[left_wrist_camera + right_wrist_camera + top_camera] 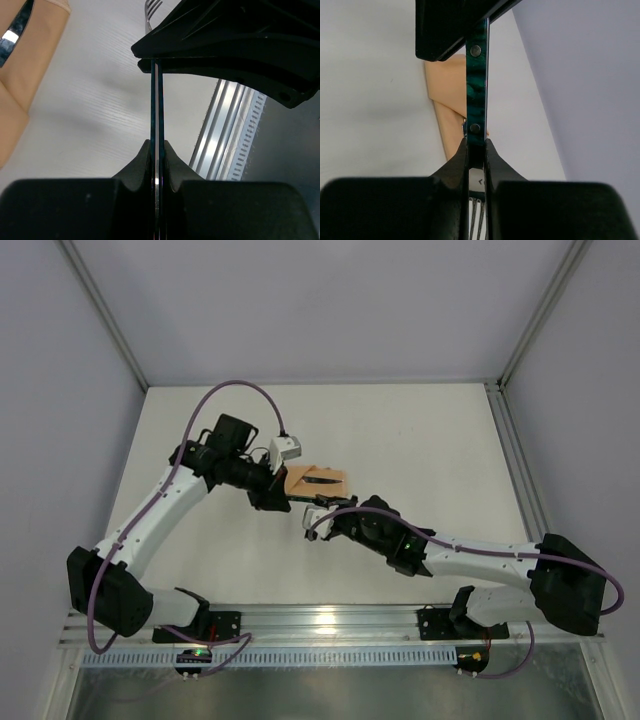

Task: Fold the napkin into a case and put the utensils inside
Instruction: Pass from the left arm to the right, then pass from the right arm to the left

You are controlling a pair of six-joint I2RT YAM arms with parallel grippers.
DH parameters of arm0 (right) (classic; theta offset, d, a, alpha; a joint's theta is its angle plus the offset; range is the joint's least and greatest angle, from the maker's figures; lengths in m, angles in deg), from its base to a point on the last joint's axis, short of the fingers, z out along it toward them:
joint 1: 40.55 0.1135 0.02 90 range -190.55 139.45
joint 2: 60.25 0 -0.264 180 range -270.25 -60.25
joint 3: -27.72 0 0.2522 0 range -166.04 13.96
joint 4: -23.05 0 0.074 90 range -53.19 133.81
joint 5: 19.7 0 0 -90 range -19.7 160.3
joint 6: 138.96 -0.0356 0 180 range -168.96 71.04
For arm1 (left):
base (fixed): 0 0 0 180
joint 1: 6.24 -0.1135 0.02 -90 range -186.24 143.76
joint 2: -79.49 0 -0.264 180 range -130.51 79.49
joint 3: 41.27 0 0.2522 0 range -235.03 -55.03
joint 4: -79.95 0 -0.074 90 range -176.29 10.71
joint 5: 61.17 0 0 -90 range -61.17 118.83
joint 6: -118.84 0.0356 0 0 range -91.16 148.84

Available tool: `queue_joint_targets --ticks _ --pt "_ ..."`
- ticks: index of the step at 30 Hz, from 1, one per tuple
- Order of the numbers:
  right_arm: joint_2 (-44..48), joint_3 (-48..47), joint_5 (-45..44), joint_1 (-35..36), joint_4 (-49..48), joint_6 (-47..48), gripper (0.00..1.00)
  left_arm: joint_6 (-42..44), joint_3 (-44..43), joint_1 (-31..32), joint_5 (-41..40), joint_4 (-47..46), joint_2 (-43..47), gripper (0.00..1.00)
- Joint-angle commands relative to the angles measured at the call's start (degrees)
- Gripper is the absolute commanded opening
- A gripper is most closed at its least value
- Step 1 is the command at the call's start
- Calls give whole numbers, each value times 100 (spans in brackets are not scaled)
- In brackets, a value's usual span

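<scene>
The fork (306,503) hangs between both grippers just in front of the peach-orange case (318,481). My left gripper (288,501) is shut on the teal handle (157,110), which shows edge-on in the left wrist view. My right gripper (326,508) is shut on the same fork at the lower rivet of the handle (476,95). The silver tines (478,220) point back under the right wrist and also show past the right gripper in the left wrist view (152,9). The knife (322,480) lies in the folded napkin case (30,65).
An aluminium rail (330,622) runs along the near table edge between the arm bases. Grey enclosure walls with metal posts (530,330) stand at the back and sides. White tabletop (420,440) spreads around the case.
</scene>
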State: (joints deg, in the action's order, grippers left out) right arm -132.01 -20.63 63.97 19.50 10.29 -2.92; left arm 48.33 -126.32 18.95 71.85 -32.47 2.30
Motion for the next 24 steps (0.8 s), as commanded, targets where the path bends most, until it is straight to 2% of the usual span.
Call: queue_joint_targets --ticks 1,2,3,5,6,7,9,12,15,19,24 --pt "75 -250 -194 33 -240 -121 4 -68 -201 -49 233 -47 46 0" --pt "119 -276 -141 33 -126 -191 4 -111 -193 -58 76 -65 37 3" --pt "145 -390 -54 15 40 -227 4 -138 -193 -58 -13 -82 37 10" --pt "146 -600 209 -116 865 -375 4 -225 -175 -93 -180 -152 28 35" --pt "119 -906 481 -238 1260 -455 4 -252 -184 -111 -215 -161 28 41" --pt "15 -1196 1197 -561 1934 -612 4 -304 -210 -163 -285 -205 37 48" --pt "-161 -1497 1990 -906 2909 -623 4 -410 -271 -216 -513 -249 63 51" --pt "-670 -2129 2520 -1425 3974 -369 4 -726 -395 -365 -1085 -425 160 53" --pt "-1408 -2876 2532 -1751 4994 -8 4 -1051 -342 -716 -1489 -793 309 57" --pt "-2138 -3457 2426 -1892 5604 343 4 -1166 -140 -1059 -2016 -1084 249 57" --pt "-3200 -4695 2610 -2129 6975 704 4 -1114 246 -1271 -2579 -1636 -199 52"
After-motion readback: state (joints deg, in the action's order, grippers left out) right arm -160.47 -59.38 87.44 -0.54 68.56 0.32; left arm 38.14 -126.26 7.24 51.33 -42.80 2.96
